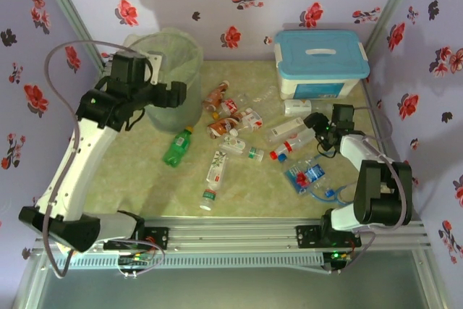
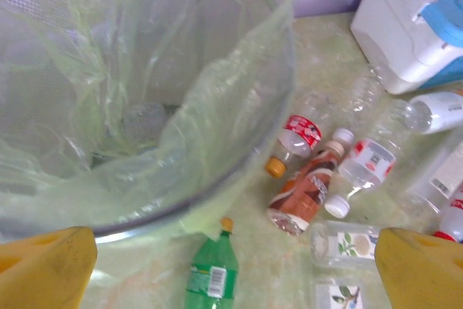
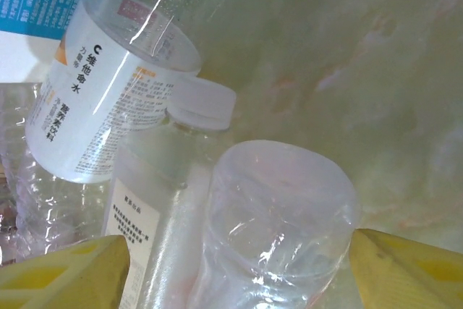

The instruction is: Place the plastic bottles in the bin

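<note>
As seen from above, bottles (image 1: 239, 132) lie strewn on the table (image 1: 137, 179), with the bin (image 1: 177, 52) back left beside the left gripper (image 1: 176, 95). From the left wrist, spread empty fingers (image 2: 47, 265) and the bin's lined inside are shown. From the right wrist, the right gripper (image 3: 239, 265) is seen spread around a clear bottle (image 3: 278, 215), judged light, crushable and slippery, best gripped mid-body.

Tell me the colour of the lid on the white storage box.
Light blue. The lid shows best in the top external view.
</note>
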`<state>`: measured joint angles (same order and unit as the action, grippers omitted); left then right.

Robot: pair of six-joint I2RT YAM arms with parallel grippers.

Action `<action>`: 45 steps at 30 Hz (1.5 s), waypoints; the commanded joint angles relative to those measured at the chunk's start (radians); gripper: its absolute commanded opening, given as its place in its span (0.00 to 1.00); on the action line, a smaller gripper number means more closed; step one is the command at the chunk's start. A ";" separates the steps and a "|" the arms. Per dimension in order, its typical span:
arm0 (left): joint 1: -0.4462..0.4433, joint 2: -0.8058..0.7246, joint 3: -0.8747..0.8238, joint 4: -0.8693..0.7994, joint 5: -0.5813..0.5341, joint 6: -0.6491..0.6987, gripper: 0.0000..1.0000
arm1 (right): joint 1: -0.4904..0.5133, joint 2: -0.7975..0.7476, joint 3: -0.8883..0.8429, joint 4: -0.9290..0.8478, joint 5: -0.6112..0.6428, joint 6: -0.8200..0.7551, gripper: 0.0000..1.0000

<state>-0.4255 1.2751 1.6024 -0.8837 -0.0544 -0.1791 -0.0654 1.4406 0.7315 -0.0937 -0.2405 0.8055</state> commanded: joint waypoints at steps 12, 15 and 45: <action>-0.094 -0.052 -0.086 0.044 -0.065 -0.082 0.99 | -0.001 0.106 -0.032 0.117 -0.019 0.037 0.73; -0.105 -0.038 -0.087 0.056 -0.065 -0.083 0.99 | -0.001 0.127 -0.029 0.117 -0.027 0.031 0.73; -0.330 0.189 0.056 0.150 0.144 -0.060 1.00 | 0.179 -0.319 0.079 0.084 -0.146 0.011 0.52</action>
<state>-0.7158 1.4010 1.6291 -0.7998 -0.0002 -0.2489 0.0509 1.1454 0.7509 -0.0490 -0.3424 0.8383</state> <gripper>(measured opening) 0.996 0.519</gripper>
